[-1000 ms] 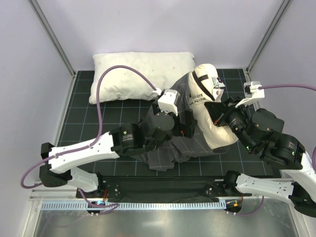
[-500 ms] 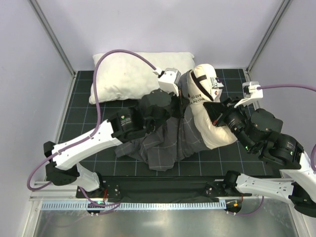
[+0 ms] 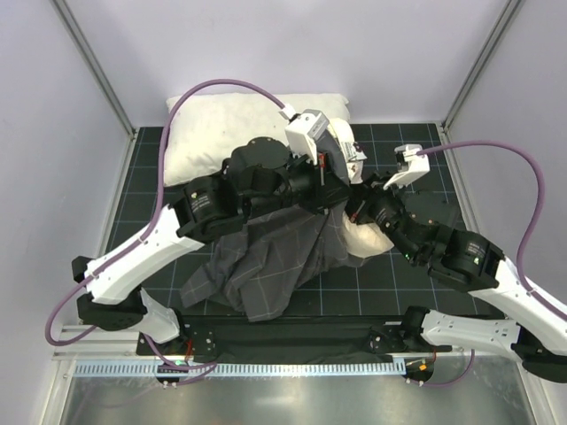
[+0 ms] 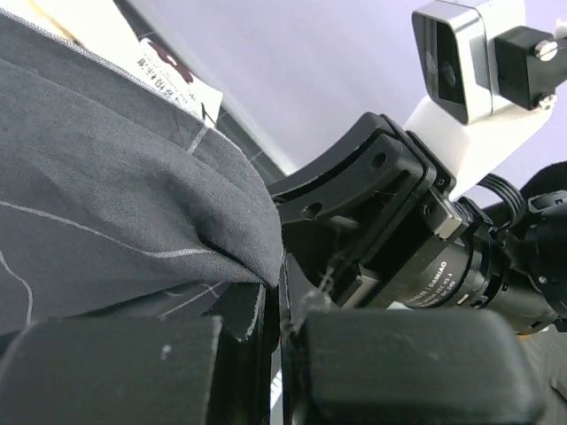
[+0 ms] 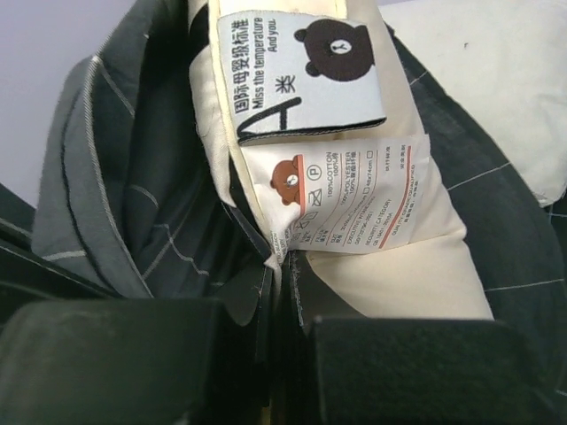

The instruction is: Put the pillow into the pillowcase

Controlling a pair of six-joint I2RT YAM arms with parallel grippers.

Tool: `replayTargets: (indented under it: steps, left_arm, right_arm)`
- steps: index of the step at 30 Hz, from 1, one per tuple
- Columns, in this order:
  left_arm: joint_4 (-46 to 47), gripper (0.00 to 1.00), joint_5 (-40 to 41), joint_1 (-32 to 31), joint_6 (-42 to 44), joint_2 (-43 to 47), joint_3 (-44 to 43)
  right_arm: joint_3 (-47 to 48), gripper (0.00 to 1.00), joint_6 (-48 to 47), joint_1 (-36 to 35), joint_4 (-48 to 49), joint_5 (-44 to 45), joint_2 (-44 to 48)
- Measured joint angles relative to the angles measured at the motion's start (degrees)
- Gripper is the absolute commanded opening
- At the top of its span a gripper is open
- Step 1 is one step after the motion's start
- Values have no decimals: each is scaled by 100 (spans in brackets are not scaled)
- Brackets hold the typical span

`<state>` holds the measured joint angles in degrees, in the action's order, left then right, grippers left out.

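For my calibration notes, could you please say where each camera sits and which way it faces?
Top external: overhead from behind, facing down on both arms, pillowcase and pillow.
Left wrist: on the left arm, facing along left fingers shut on pillowcase.
Right wrist: on the right arm, facing along right fingers shut on pillow.
Shared: all show the pillowcase.
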<state>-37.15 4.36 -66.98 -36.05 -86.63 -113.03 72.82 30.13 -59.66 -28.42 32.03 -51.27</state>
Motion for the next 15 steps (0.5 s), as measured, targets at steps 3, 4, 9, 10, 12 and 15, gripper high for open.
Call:
replayTargets:
  steps: [3, 4, 9, 10, 12, 15]
  left_arm:
    - [-337, 0, 208, 7, 44, 101, -44]
    - [-444, 0, 251, 26, 55, 157, -44]
    - [-717, 0, 170, 483, 81, 385, -37]
    - [-745, 0, 146, 573, 101, 393, -39]
    - [-822, 0, 94, 654, 164, 367, -42]
    - [-1054, 0, 26, 710, 225, 282, -76]
  right_arm:
    - [-118, 4, 11, 0, 85, -192, 11]
    - [-170, 4, 13, -2, 103, -299, 48]
    - [-385, 4, 26, -50, 146, -938, 177]
    - [-409, 8, 15, -98, 173, -1067, 173]
    - [-431, 23, -35, -208, 229, -1283, 133]
    - [-435, 27, -190, -286, 278, -1506, 109]
